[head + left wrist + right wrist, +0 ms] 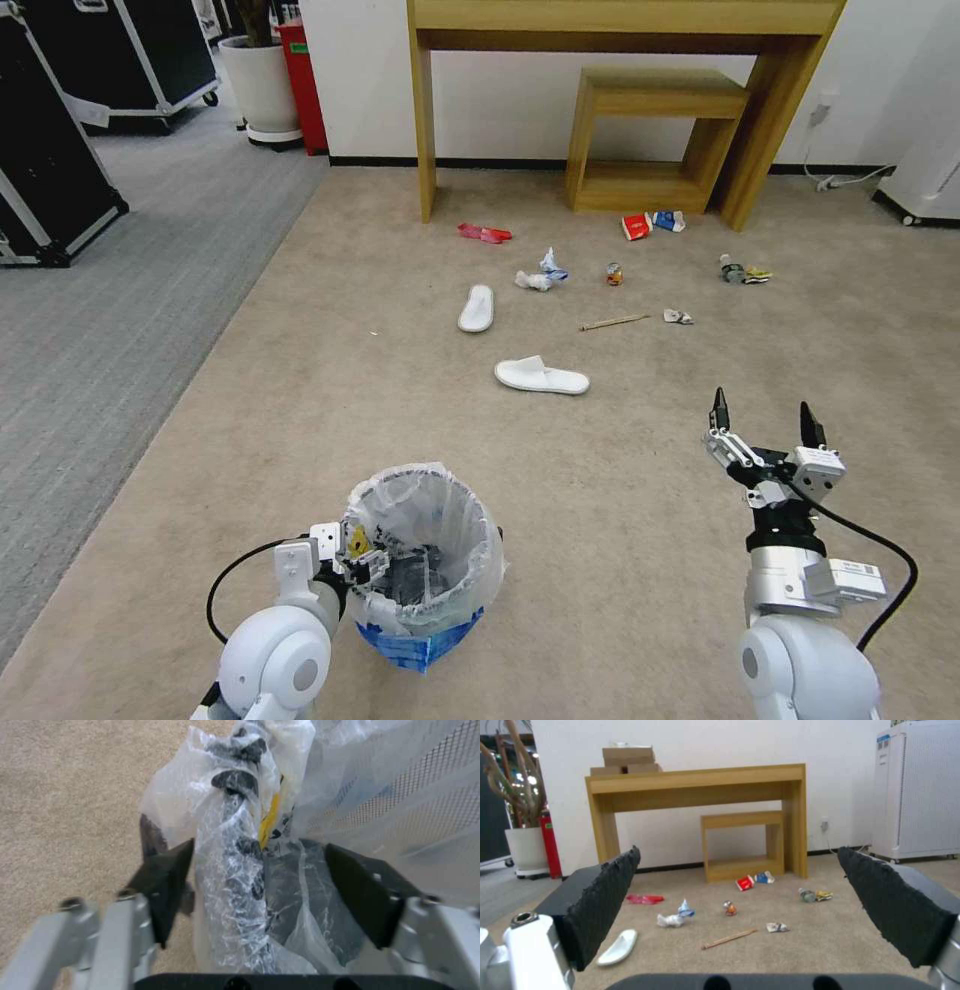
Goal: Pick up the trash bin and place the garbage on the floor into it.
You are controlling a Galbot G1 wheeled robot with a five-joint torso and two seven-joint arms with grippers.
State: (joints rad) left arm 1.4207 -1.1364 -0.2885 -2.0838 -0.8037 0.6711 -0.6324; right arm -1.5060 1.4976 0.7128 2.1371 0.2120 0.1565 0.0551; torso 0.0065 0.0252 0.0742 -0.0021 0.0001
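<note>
Crinkly glossy plastic bin liner [425, 520], seemingly mesh wall (blurred), matt short-pile carpet [620, 520], smooth wooden table [620, 20]

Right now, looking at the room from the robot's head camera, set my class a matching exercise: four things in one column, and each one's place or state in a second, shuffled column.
Things
1. trash bin
2. right gripper
3. wooden stick
4. red wrapper

Places or states
A. lying on the floor near the table's left leg
B. open and empty, held above the carpet
C. lying between the small can and the nearer slipper
D. rim straddled by the left gripper

Pairs: 1-D, 2-B, 3-C, 4-A
</note>
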